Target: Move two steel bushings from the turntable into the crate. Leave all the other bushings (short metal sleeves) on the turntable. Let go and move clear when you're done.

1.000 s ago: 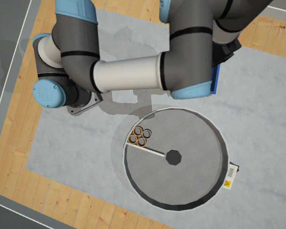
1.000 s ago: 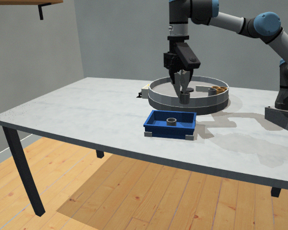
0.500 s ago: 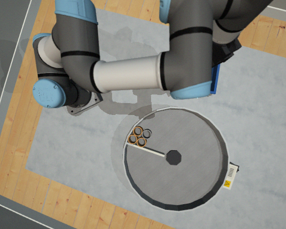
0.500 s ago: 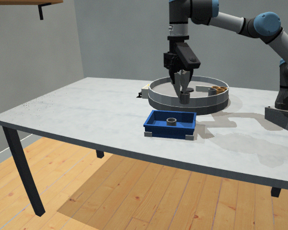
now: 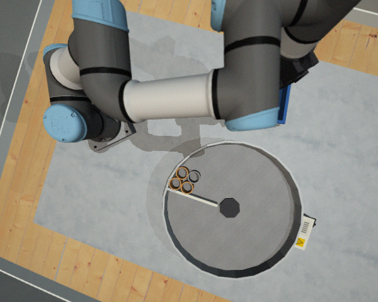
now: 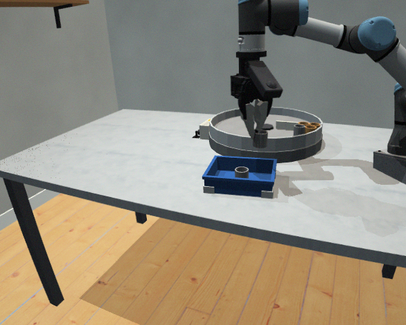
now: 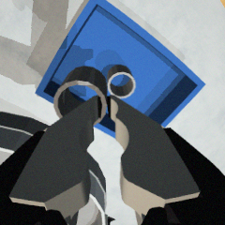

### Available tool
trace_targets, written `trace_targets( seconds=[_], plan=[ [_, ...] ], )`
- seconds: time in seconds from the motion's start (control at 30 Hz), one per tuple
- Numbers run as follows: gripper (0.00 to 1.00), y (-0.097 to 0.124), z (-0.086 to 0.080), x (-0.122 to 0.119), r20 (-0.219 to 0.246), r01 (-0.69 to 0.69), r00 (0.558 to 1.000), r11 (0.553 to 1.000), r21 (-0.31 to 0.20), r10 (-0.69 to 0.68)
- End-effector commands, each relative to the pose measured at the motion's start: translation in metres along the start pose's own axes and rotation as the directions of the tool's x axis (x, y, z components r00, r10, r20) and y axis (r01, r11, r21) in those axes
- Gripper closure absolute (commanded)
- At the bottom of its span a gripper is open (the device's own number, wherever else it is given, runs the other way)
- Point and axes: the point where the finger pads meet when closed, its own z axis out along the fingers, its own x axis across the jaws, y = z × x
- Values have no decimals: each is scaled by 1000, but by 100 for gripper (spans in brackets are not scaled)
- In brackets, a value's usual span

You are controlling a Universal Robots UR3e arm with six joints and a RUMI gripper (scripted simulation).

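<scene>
My gripper is shut on the wall of a steel bushing, one fingertip inside the ring and one outside. The bushing hangs upright in the air above the crate's turntable side. The blue crate has another steel bushing standing on its floor. On the turntable, a steel bushing stands beside three copper-coloured bushings. In the top view the arm hides the fingers and most of the crate.
A white divider bar runs from the turntable's rim toward its dark hub. The turntable's raised wall stands close behind the crate. A small labelled box is attached at the turntable's outer side.
</scene>
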Motion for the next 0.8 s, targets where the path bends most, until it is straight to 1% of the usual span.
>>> trace_targets(
  seconds=[0.0, 0.2, 0.4, 0.47, 0.77],
  plan=[
    [100, 0, 1, 1, -4, 0, 1000, 1000, -1, 0],
    [100, 0, 9, 1, -4, 0, 1000, 1000, -1, 0],
    [100, 0, 20, 1, -4, 0, 1000, 1000, -1, 0],
    [100, 0, 20, 1, -4, 0, 1000, 1000, -1, 0],
    [100, 0, 41, 1, -4, 0, 1000, 1000, -1, 0]
  ],
)
